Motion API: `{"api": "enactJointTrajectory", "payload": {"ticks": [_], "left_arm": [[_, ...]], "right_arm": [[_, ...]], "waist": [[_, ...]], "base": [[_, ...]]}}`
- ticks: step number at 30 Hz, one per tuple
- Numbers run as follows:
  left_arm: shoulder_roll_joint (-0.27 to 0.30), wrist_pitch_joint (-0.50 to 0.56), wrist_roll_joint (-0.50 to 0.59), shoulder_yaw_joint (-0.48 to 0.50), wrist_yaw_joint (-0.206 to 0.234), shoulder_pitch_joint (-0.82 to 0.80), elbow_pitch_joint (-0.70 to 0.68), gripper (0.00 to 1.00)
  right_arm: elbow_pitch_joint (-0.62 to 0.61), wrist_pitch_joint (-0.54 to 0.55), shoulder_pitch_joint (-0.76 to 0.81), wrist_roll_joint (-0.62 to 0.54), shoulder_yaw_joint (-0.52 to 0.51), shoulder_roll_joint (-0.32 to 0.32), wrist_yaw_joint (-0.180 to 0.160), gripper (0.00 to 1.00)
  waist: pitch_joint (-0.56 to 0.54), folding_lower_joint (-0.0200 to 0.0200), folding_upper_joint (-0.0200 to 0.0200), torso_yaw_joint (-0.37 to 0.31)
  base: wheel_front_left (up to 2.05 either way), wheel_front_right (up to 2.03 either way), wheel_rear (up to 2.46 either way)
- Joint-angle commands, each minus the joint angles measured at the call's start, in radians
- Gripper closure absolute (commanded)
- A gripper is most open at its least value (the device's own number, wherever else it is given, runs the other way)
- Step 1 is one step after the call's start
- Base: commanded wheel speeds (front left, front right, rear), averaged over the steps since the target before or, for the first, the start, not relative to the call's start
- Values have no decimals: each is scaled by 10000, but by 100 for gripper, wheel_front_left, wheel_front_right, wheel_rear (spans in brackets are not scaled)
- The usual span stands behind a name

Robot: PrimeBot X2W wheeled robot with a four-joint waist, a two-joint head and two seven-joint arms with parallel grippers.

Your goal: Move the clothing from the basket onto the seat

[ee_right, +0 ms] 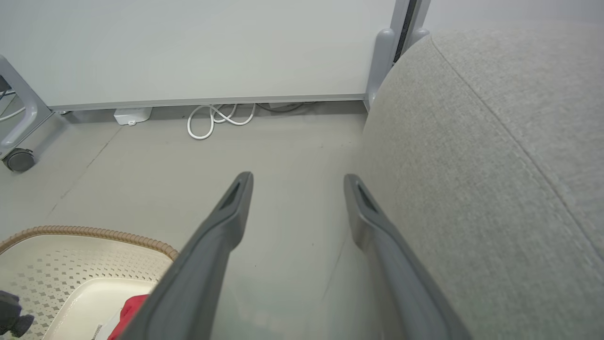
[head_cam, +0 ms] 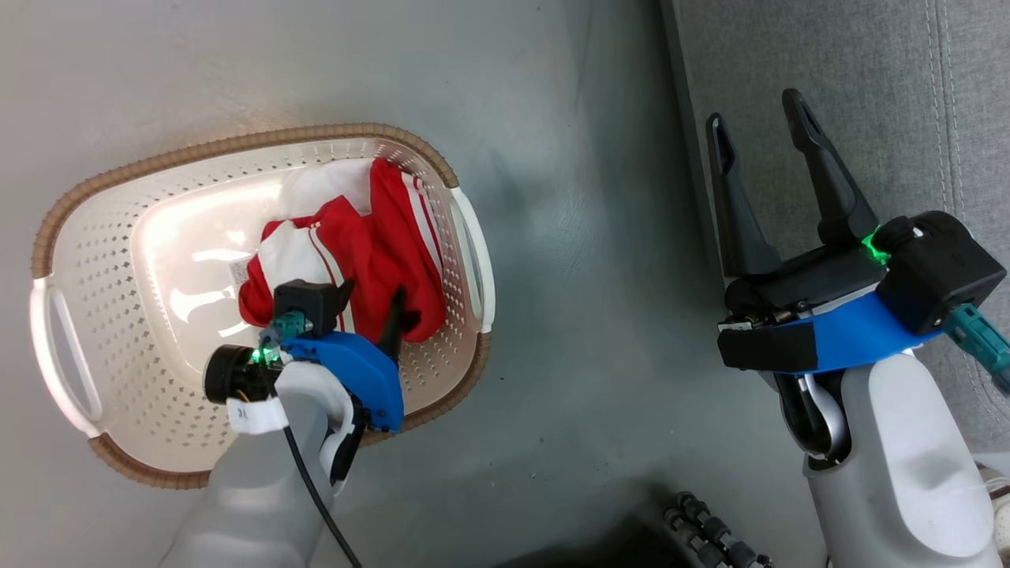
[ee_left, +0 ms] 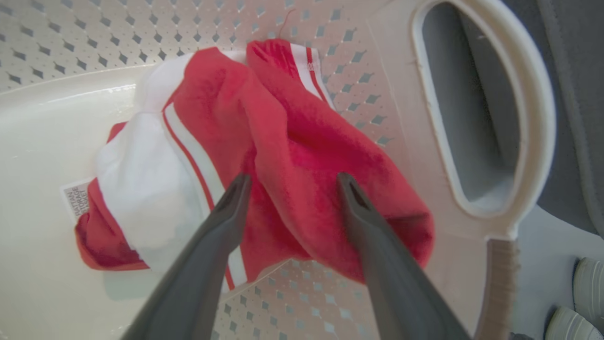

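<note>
Red-and-white clothing lies bunched in the basket, left pincer spread apart just above it. Right of the basket, the right pincer hangs spread beside the seat.

Bright, even light falls from above. Glare washes out the bottom of the basket in the head view; a soft shadow lies on the floor to its right. Both wrist views bend at the edges, and the near fingers look blurred.
</note>
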Motion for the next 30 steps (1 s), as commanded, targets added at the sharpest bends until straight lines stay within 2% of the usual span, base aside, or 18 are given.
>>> {"api": "enactJointTrajectory", "payload": {"ticks": [1,10,11,12,30], "left_arm": [[-5,46,-54,-31,-13,-252,120,0],[-204,480,-445,128,308,-894,1263,0],[-222,465,-460,104,334,-938,1305,35],[-237,458,-473,73,326,-963,1343,100],[-343,459,-878,-411,142,-881,1486,100]], "right_arm": [[13,-62,-87,79,12,38,1,0],[140,-193,-115,276,163,40,1,0],[157,-194,-129,298,177,40,1,0],[174,-202,-144,320,180,39,1,0],[295,-258,-129,329,178,39,1,0]], "waist": [[50,-1,0,-36],[158,-1,0,-143],[159,-1,0,-148],[158,-1,0,-152],[-40,-1,0,-79]], "base": [[0,0,0],[0,0,0],[0,0,0],[0,0,0],[0,0,0]]}}
